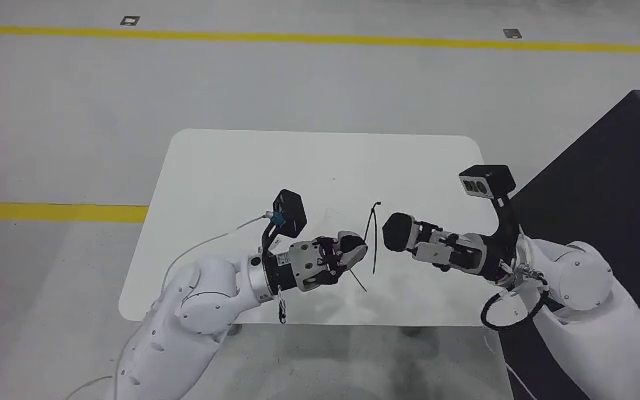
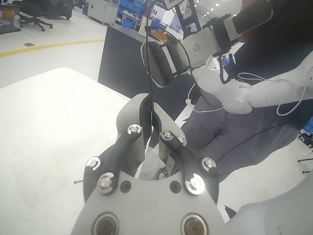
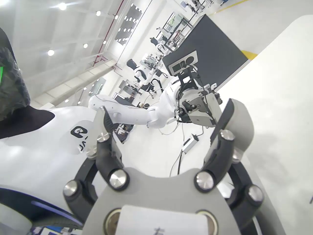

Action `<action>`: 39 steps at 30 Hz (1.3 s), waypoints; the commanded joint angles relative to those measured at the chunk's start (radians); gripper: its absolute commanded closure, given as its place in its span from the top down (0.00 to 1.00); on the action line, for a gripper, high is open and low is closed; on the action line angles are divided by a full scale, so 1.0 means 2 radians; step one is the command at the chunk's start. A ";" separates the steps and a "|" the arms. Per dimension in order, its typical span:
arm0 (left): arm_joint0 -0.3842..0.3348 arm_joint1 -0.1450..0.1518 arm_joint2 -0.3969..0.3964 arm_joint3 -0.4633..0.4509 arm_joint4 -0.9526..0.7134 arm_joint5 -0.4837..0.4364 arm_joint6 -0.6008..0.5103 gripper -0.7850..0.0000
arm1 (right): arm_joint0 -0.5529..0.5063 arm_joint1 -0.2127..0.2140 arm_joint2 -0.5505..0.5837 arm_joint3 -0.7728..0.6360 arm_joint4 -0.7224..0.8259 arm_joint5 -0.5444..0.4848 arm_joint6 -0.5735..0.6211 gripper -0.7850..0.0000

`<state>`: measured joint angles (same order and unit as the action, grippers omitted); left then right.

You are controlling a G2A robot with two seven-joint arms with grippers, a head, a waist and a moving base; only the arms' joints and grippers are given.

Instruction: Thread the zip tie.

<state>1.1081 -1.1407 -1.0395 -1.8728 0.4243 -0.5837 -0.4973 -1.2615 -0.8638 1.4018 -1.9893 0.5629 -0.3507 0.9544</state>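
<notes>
Currently, the zip tie (image 2: 146,37) is held clear of the table, roughly upright, with its lower part pinched in the left gripper (image 2: 150,103). The left gripper's fingers (image 2: 129,118) are pressed together on the zip tie, which rises above the fingertips to a small head at its upper end. In the top view the zip tie appears as a thin black line between the two grippers, above the near middle part of the white table (image 1: 250,180). Whether its end has passed through the head cannot be told.

The right gripper (image 1: 398,232) is positioned just beside the zip tie, on the side away from the left gripper, and points toward it. Its fingers (image 3: 240,123) are spread wide apart and grasp nothing. Whether they touch the zip tie cannot be told. The two grippers face each other, near but apart, over the table's near half.

A dark panel (image 1: 600,170) stands beside the table on the right arm's side. Yellow lines (image 1: 300,38) run across the pale floor beyond the table.
</notes>
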 commanded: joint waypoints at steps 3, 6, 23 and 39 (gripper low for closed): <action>0.001 0.000 -0.001 0.001 0.001 0.000 0.000 0.00 | 0.016 -0.004 -0.025 0.011 0.010 -0.002 0.022 0.91; 0.002 0.000 -0.003 0.000 0.002 0.001 0.002 0.00 | 0.021 -0.005 -0.025 0.020 0.002 0.000 0.021 0.83; 0.003 0.000 -0.001 0.002 0.005 0.001 0.000 0.00 | 0.025 -0.010 -0.028 0.034 0.035 0.015 0.044 0.50; 0.005 0.000 -0.001 -0.002 0.007 0.001 -0.004 0.00 | 0.036 -0.017 -0.041 0.037 0.033 0.027 0.038 0.44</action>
<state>1.1188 -1.1407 -1.0413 -1.8760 0.4375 -0.5816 -0.5057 -1.1912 -0.8969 1.3197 -1.9157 0.6299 -0.2952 1.0316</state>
